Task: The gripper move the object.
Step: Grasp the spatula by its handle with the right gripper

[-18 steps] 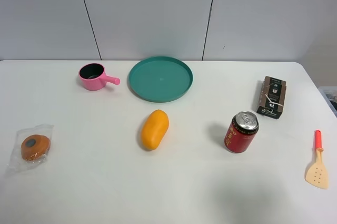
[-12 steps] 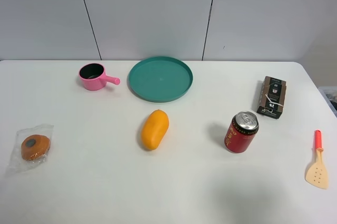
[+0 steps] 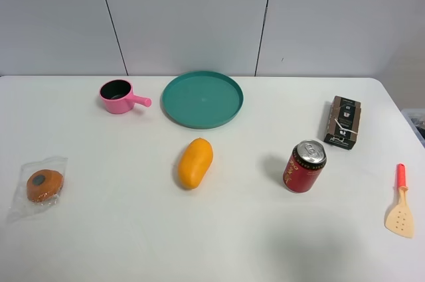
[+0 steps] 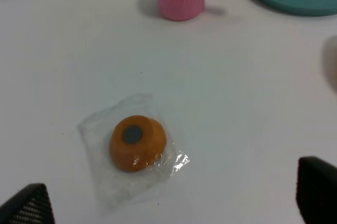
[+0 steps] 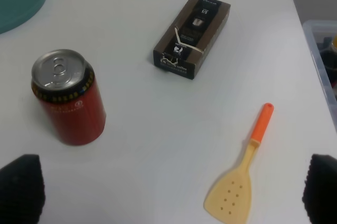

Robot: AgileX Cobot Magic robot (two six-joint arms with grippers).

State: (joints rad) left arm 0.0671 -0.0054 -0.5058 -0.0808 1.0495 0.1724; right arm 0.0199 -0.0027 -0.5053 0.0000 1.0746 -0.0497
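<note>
The toy spatula (image 3: 400,206), with a beige slotted blade and an orange-red handle, lies flat near the table's right edge, right of the red can (image 3: 304,166). The right wrist view shows the spatula (image 5: 241,177) too, lying apart from both dark fingers. My right gripper (image 5: 171,190) is open and empty above the table, between the can (image 5: 68,98) and the spatula. My left gripper (image 4: 168,203) is open and empty over the left side, near a bagged orange item (image 4: 137,143). Neither gripper shows in the exterior high view.
A teal plate (image 3: 202,99) and a pink pot (image 3: 119,96) stand at the back. An orange-yellow fruit (image 3: 195,162) lies mid-table. A dark box (image 3: 342,122) lies behind the can. The bagged orange item (image 3: 44,185) is at the left. A clear bin (image 5: 322,55) stands off the table's right edge.
</note>
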